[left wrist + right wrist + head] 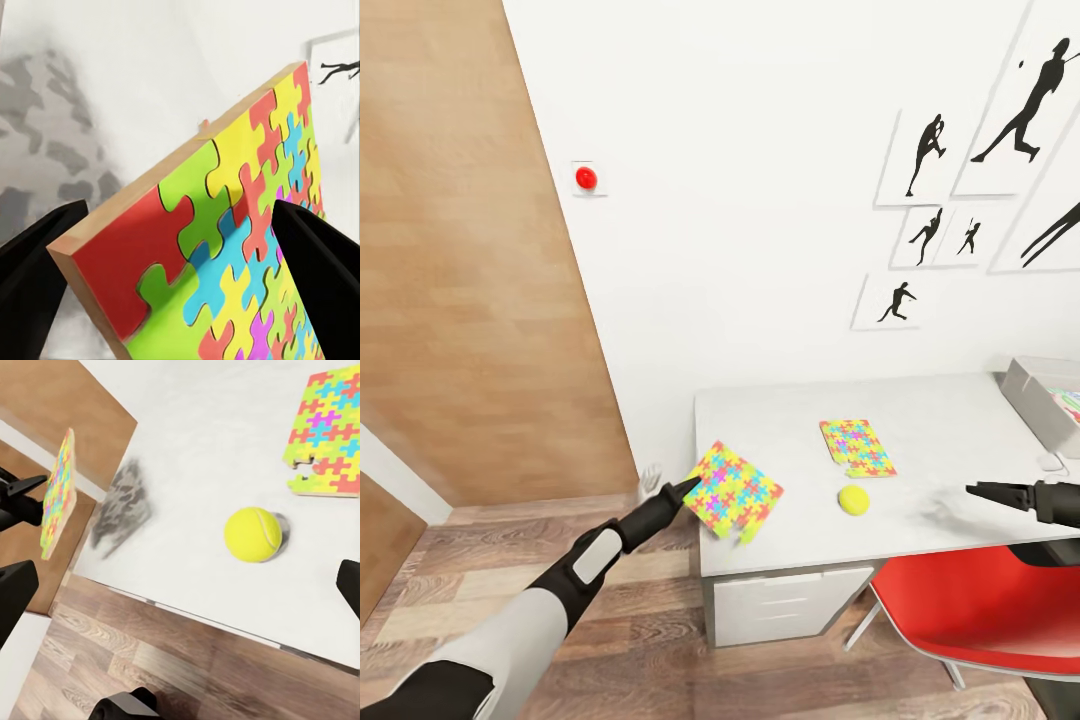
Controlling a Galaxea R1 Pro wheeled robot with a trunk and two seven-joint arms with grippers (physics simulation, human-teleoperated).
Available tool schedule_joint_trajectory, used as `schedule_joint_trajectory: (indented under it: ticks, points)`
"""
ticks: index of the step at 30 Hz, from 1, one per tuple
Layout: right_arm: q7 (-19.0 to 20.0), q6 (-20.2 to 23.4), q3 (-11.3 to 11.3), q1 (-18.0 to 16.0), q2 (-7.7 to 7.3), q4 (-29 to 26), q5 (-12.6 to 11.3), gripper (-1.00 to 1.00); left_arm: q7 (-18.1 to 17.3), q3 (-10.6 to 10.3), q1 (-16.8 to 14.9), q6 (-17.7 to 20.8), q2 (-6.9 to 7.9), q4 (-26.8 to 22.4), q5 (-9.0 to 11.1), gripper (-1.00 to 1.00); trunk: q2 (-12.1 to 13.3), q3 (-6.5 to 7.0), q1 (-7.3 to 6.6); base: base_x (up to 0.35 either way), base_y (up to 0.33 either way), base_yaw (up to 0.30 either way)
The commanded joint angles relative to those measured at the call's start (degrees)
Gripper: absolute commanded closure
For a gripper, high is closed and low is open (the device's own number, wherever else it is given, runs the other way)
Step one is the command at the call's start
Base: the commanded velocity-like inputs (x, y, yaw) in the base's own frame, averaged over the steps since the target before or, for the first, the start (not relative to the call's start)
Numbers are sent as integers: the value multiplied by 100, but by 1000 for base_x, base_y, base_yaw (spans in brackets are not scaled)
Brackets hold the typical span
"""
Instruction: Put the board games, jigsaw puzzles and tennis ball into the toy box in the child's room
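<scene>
— Our left gripper (690,487) pinches one puzzle (735,492) by its corner, lifted and tilted over the table's (780,415) left edge, centre-left of the head frame.
— And our right gripper (972,489)?
— Spread wide, holding nothing. We see the ball (853,499) beside the second puzzle (857,447), toy box (1038,398) far right.

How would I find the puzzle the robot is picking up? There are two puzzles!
Look at the pale grey table against the white wall, then its front left corner. The left gripper holds a jigsaw puzzle tilted up off the top there, while the other puzzle lies flat near the yellow tennis ball.
</scene>
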Motion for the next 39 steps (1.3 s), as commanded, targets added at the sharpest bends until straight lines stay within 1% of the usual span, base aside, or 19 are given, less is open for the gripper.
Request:
schedule_joint_trajectory:
  ticks: [1, 2, 3, 7, 8, 13, 14, 17, 19, 23, 24, 27, 28, 32, 33, 35, 36, 38, 39]
  points:
    - [2, 35, 4, -4, 2, -2, -28, -100, -57, -14, 21, 116, 7, -102, 59, 100, -11, -11, 3, 0, 0, 0]
    - [2, 35, 4, -4, 2, -2, -28, -100, -57, -14, 21, 116, 7, -102, 59, 100, -11, -11, 3, 0, 0, 0]
    - [2, 28, 6, -4, 4, -10, -27, -100, -95, -8, 51, 194, 11, -215, 61, 100, -11, -11, 3, 0, 0, 0]
    - [-1, 0, 8, 18, 13, -85, -21, -100, -185, 19, 226, 515, 20, -789, 87, 100, -11, -11, 3, 0, 0, 0]
    - [-1, 0, 8, 18, 13, -85, -21, -100, -185, 19, 226, 515, 20, -789, 87, 100, -11, -11, 3, 0, 0, 0]
    - [-31, -21, 9, 164, 40, -276, -16, -100, -201, 47, 480, 931, 25, -1703, 101, 100, -11, -11, 3, 0, 0, 0]
    - [-31, -21, 9, 164, 40, -276, -16, -100, -201, 47, 480, 931, 25, -1703, 101, 100, -11, -11, 3, 0, 0, 0]
    - [-46, -30, 10, 244, 67, -380, -13, -100, -195, 59, 572, 1130, 48, -2101, 113, 100, -11, -11, 3, 0, 0, 0]
    - [-52, -37, 10, 263, 79, -402, -11, -100, -195, 61, 591, 1177, 61, -2196, 124, 100, -11, -11, 3, 0, 0, 0]
    - [-139, -130, 6, 307, 149, -455, 1, -100, -187, 85, 638, 1338, 92, -2612, 257, 100, -11, -11, 3, 0, 0, 0]
    - [-139, -130, 6, 307, 149, -455, 1, -100, -187, 85, 638, 1338, 92, -2612, 257, 100, -11, -11, 3, 0, 0, 0]
    - [-213, -253, 5, 323, 195, -472, 5, -100, -116, 107, 665, 1536, 106, -3046, 391, 100, -11, -11, 3, 0, 0, 0]
    - [-213, -253, 5, 323, 195, -472, 5, -100, -116, 107, 665, 1536, 106, -3046, 391, 100, -11, -11, 3, 0, 0, 0]
    - [-268, -390, 4, 334, 252, -483, 10, -100, 260, 123, 789, 1749, 102, -3634, 494, 100, -11, -11, 3, 0, 0, 0]
    - [-268, -390, 4, 334, 252, -483, 10, -100, 260, 123, 789, 1749, 102, -3634, 494, 100, -11, -11, 3, 0, 0, 0]
    - [-279, -429, 3, 338, 267, -489, 11, -100, 515, 129, 846, 1807, 97, -3894, 549, 100, -11, -11, 3, 0, 0, 0]
    - [-279, -429, 3, 338, 267, -489, 11, -100, 515, 129, 846, 1807, 97, -3894, 549, 100, -11, -11, 3, 0, 0, 0]
    - [-286, -456, 2, 342, 274, -493, 12, -100, 763, 131, 892, 1844, 95, -4115, 637, 100, -11, -11, 3, 0, 0, 0]
    - [-286, -456, 2, 342, 274, -493, 12, -100, 763, 131, 892, 1844, 95, -4115, 637, 100, -11, -11, 3, 0, 0, 0]
